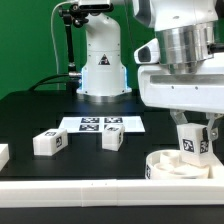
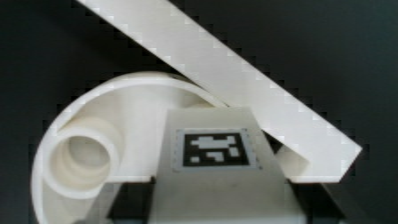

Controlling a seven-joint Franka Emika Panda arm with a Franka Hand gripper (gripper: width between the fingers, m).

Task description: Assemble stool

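Note:
My gripper (image 1: 196, 142) is shut on one white stool leg (image 1: 195, 144) and holds it upright, its tag facing the camera, just above the round white seat (image 1: 168, 164) at the exterior view's lower right. In the wrist view the held leg (image 2: 214, 148) fills the middle between my dark fingers (image 2: 135, 202), and my gripper (image 2: 217, 198) closes on its sides. The seat (image 2: 98, 130) curves out beside and behind the leg, with a round socket hole in it. I cannot tell whether the leg touches the seat.
Two loose tagged legs (image 1: 49, 142) (image 1: 112, 139) lie on the black table toward the exterior view's left. The marker board (image 1: 100, 124) lies behind them. A white rail (image 1: 70, 190) (image 2: 231, 70) runs along the front edge. The arm's base (image 1: 102, 65) stands at the back.

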